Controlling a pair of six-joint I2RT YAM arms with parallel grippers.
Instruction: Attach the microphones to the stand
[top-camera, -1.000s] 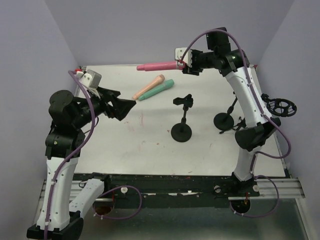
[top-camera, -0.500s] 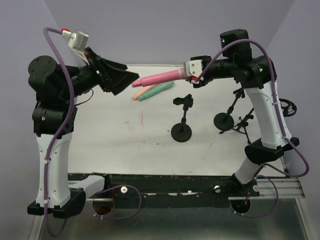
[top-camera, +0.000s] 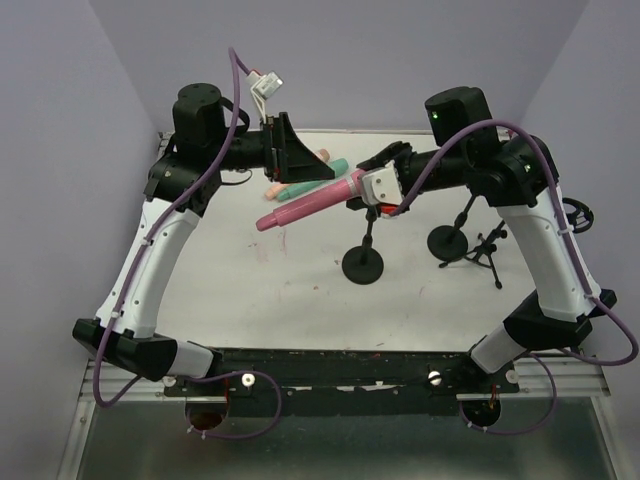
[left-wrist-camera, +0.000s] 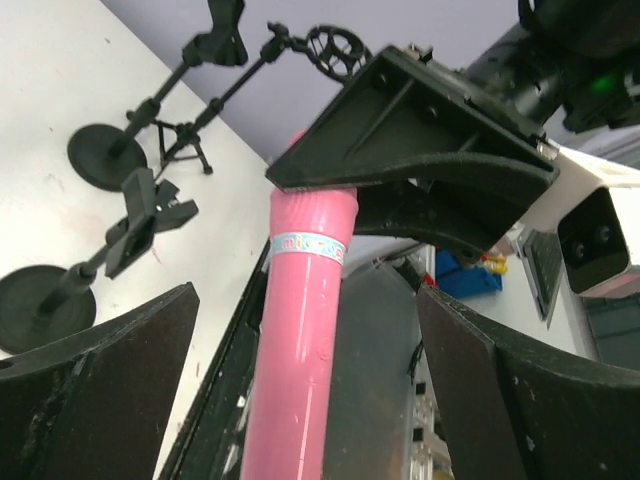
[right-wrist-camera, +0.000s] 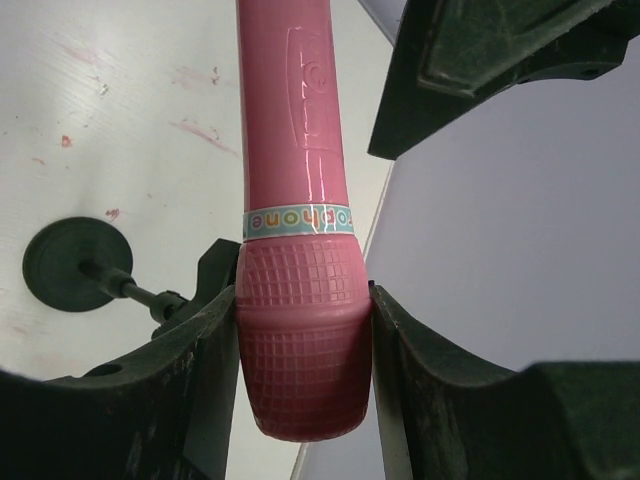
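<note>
My right gripper (right-wrist-camera: 302, 335) is clamped on the gridded head of the pink microphone (top-camera: 310, 203). In the top view the microphone is held off the table at frame centre, handle slanting down-left. My left gripper (left-wrist-camera: 305, 320) stands wide apart. In its wrist view the handle shows between the fingers, touching neither.

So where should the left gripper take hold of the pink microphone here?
On the smooth, straight handle of the pink microphone, past the printed band, coming from its free tail end. The right gripper clamps the gridded head, so only the handle is exposed, and it runs between the open jaws of the left gripper, which can close across its round sides.
</note>
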